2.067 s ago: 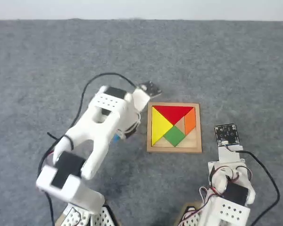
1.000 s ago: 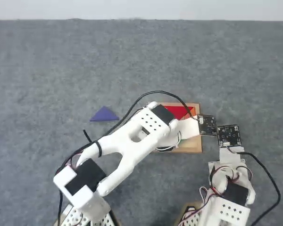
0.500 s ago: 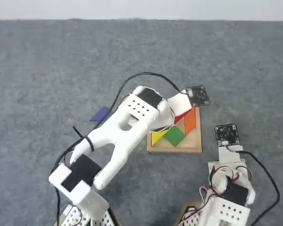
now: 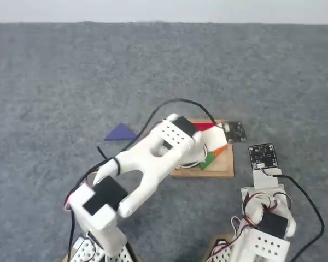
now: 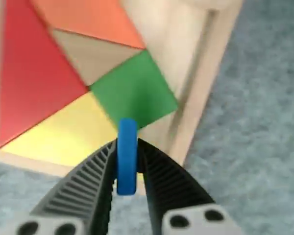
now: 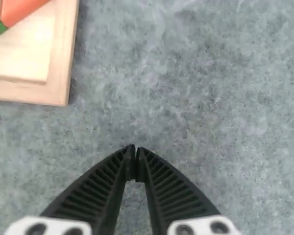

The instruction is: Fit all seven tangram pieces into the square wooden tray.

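The left arm is no longer working beside the tray (image 4: pixel 218 172); over the last two seconds it has been swinging across it, and it is now dipping toward the near left part of the tray; the left hand (image 5: pixel 127 147) is pinching a thin blue piece (image 5: pixel 127 164) edge-on, hanging just over the rim beside the green square (image 5: pixel 134 90). The move is leaving the purple triangle (image 4: pixel 121 132) exposed on the counter (image 4: pixel 54 71), well apart from the tray. Inside, the red triangle (image 5: pixel 34 73), the yellow triangle (image 5: pixel 54 132) and the orange piece (image 5: pixel 93 19) are already lying flat; bare wood is showing between them and along one wall. So the job is looking past halfway: the blue piece is probably heading for one of those gaps, though it needs laying flat first; the purple one is waiting its turn. The right hand (image 6: pixel 135 152) is resting pressed together over the counter, near the tray's corner.
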Available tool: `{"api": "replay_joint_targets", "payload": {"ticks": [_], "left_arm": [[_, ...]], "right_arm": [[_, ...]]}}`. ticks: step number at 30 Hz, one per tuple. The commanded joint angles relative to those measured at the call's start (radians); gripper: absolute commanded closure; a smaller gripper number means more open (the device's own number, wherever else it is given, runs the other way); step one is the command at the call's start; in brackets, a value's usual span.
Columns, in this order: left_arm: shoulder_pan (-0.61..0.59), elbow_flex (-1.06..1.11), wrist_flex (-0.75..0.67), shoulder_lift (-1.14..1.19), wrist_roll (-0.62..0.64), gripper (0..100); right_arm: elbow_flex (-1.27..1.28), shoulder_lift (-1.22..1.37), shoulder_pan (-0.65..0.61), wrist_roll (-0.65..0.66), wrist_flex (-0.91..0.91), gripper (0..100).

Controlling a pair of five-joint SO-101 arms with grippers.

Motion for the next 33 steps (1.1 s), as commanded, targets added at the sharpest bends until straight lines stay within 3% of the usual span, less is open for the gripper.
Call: {"api": "replay_joint_targets", "payload": {"ticks": [1,14,22,33], "left_arm": [[0.023,-0.016,-0.014,0.034,-0.029,99],[0.028,-0.012,0.083,-0.023,-0.094,99],[0.026,-0.015,0.063,-0.015,-0.094,84],[-0.057,-0.137,0.138,-0.02,-0.137,84]], "right_arm": [[0.012,-0.021,0.01,0.009,0.005,96.5],[0.012,-0.021,0.01,0.009,0.005,96.5],[0.012,-0.021,0.01,0.009,0.005,96.5],[0.012,-0.021,0.01,0.009,0.005,96.5]]}}
